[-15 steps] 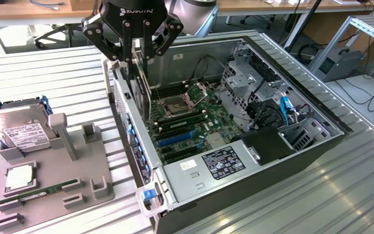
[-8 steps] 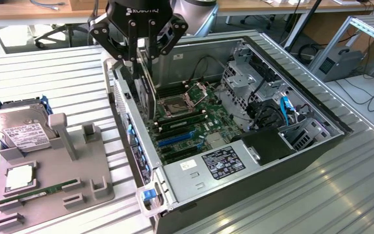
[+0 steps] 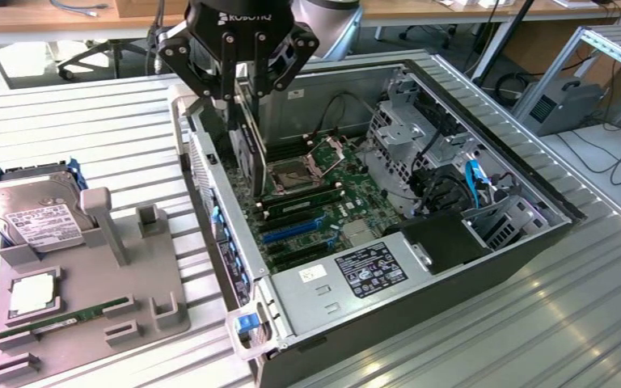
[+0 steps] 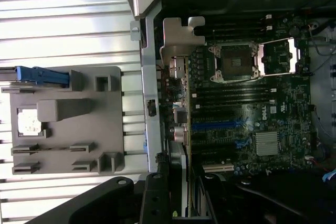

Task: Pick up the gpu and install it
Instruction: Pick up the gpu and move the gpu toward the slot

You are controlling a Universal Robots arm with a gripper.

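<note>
My gripper hangs over the open computer case near its rear wall. It is shut on the gpu, a thin dark card held on edge and pointing down at the motherboard. The card's lower end hovers beside the CPU socket, above the blue expansion slots. In the wrist view the card runs edge-on from my gripper to its silvery-beige bracket, along the case's rear wall. The blue slot lies just beside that line.
A grey parts fixture lies on the slatted table at the exterior view's left. It carries a hard drive, a CPU and a green RAM stick. Inside the case sit a power supply, drive cages and cables.
</note>
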